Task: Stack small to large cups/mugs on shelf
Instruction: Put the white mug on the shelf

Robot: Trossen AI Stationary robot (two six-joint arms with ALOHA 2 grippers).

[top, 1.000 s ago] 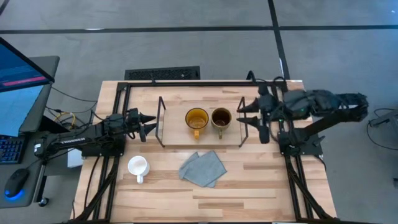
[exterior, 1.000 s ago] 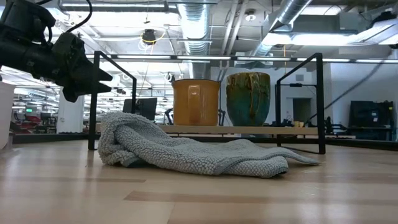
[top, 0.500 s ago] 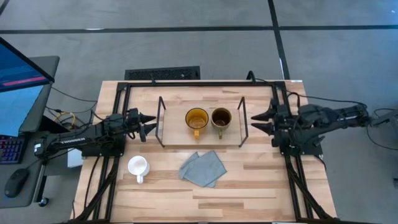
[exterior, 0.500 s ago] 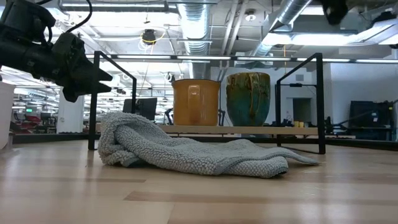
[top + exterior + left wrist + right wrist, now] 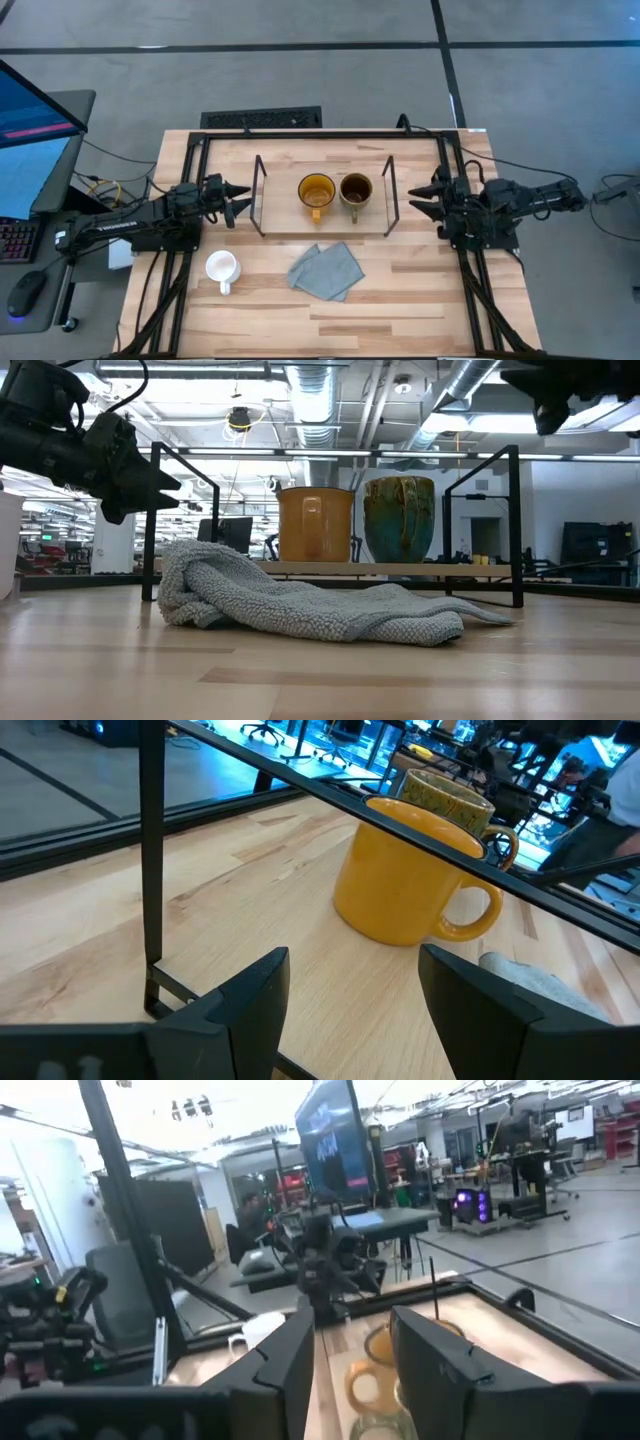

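The yellow-amber mug [image 5: 316, 191] and the olive-brown mug [image 5: 355, 189] stand side by side on the light-wood shelf [image 5: 290, 222], upright on their bases. The small white mug [image 5: 221, 268] stands on the tabletop near the left front. My left gripper [image 5: 238, 201] is open and empty just left of the shelf's wire end; its wrist view shows the yellow mug [image 5: 410, 875]. My right gripper [image 5: 420, 197] is open and empty, right of the shelf's other end.
A grey-blue cloth [image 5: 326, 270] lies crumpled on the table in front of the shelf, also in the low view [image 5: 300, 605]. Black wire frame ends [image 5: 259, 195] rise at each end of the shelf. A monitor and keyboard stand off the table's left.
My right gripper has drawn back from the shelf's right end toward the table's right edge and come down lower, its arm folding in. The left arm and the mugs have kept still.
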